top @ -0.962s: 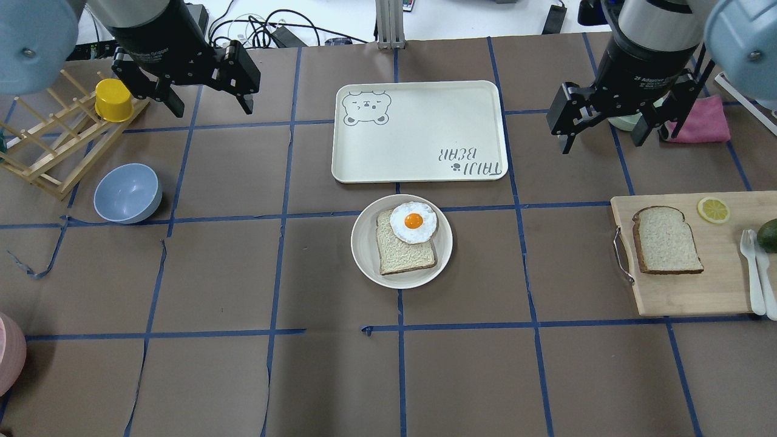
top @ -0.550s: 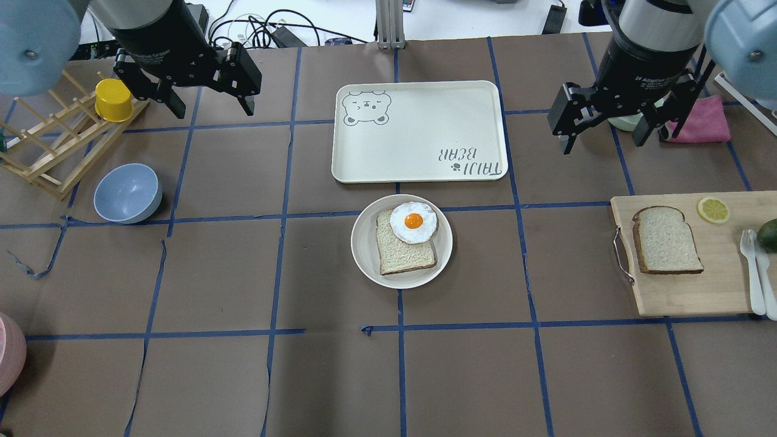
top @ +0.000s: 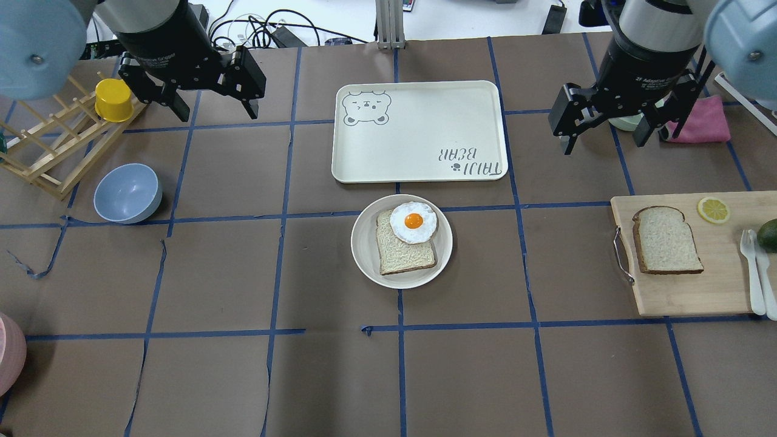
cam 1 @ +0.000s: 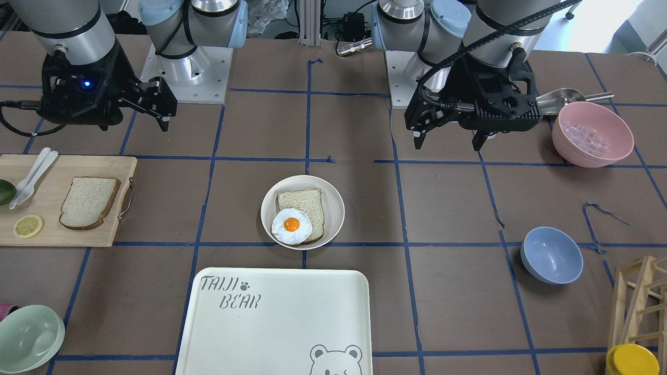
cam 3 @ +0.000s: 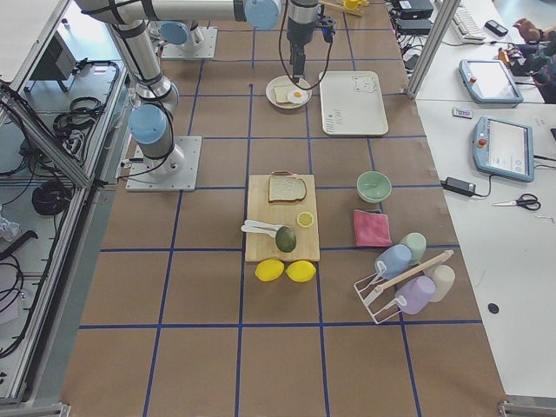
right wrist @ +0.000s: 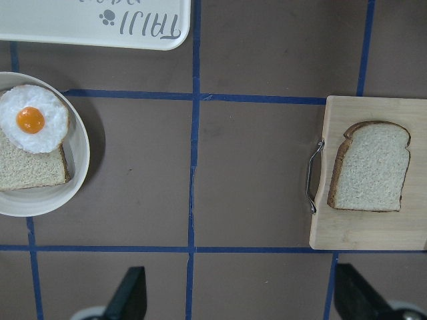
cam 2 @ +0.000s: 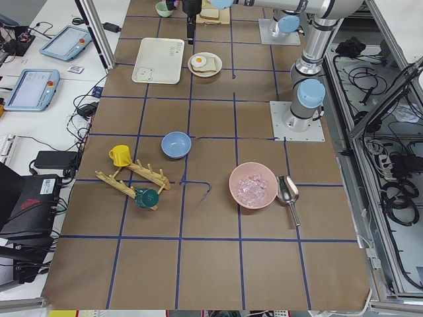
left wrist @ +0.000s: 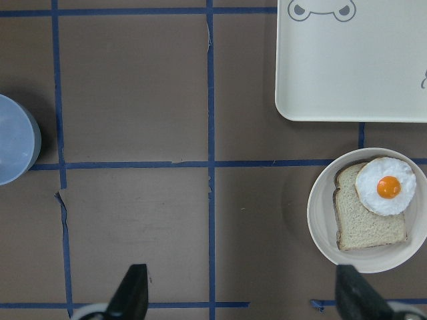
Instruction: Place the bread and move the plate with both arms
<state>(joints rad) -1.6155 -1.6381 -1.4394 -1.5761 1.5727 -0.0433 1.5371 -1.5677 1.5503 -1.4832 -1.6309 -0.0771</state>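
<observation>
The bread (top: 666, 240), a dark-crusted slice, lies on a wooden cutting board (top: 692, 291) at the right; it also shows in the front view (cam 1: 88, 202) and the right wrist view (right wrist: 370, 167). The plate (top: 366, 258) sits at mid-table and holds a smaller slice topped with a fried egg (top: 413, 222); the plate also shows in the left wrist view (left wrist: 320, 220). My left gripper (top: 215, 109) is open and empty, high over the far left. My right gripper (top: 602, 142) is open and empty, high over the far right, beyond the board.
A white bear-print tray (top: 419, 130) lies just beyond the plate. A blue bowl (top: 127, 193), a wooden rack (top: 54, 145) and a yellow cup (top: 113, 100) are at the left. A pink cloth (top: 704, 121), lemon slice (top: 713, 209) and white cutlery (top: 756, 273) are at the right.
My left gripper has shifted slightly to the right. The right gripper, the bread and the plate have barely moved.
</observation>
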